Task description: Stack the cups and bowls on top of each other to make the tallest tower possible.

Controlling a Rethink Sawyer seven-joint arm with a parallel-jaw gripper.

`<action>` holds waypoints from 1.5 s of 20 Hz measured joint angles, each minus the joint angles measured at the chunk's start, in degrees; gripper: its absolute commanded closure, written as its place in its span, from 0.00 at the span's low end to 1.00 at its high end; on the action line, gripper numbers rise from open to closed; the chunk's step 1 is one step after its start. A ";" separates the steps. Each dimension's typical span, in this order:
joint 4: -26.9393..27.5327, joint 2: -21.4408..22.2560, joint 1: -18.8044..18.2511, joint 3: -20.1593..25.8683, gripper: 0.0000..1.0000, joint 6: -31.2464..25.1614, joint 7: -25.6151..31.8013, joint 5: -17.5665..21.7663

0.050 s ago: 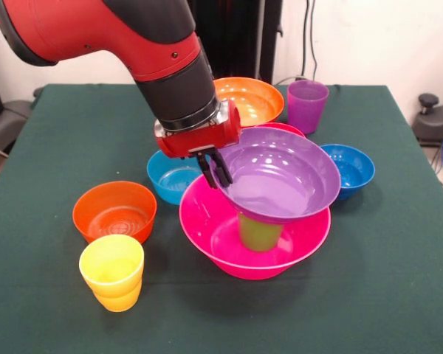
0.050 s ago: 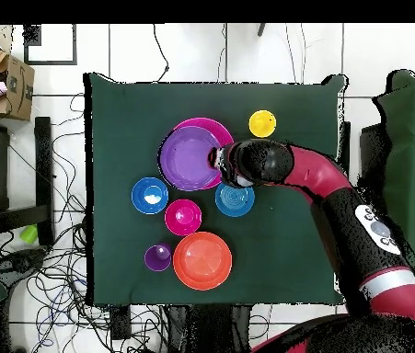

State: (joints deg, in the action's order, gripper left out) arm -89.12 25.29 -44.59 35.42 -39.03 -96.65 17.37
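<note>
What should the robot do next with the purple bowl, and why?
Probably let go and lift straight up. The end effector pinches the rim of the purple bowl, which sits tilted on the green cup inside the pink bowl. A gentle release may avoid tipping it.

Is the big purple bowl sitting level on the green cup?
No, tilted. The big purple bowl leans on the green cup, its left rim higher, in the gripper.

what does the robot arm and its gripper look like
The arm is thick, rounded glossy red casing with black cylindrical joint sections and a silver ring at the wrist. The gripper has a boxy red body with thin black fingers. A white marking shows on its black link overhead.
</note>
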 measured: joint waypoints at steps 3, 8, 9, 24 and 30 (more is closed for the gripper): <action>0.01 -0.50 0.00 0.14 1.00 0.22 0.00 0.01; 0.41 -0.93 -0.02 0.36 1.00 0.26 0.00 0.00; 0.43 -0.93 -0.01 0.37 1.00 0.26 0.00 0.00; 0.45 -0.87 -0.68 0.50 1.00 0.24 0.00 0.02; 1.13 -1.02 -1.26 0.56 1.00 0.23 0.00 0.02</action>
State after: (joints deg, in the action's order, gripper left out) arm -87.99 24.27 -45.85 35.97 -38.80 -96.65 17.39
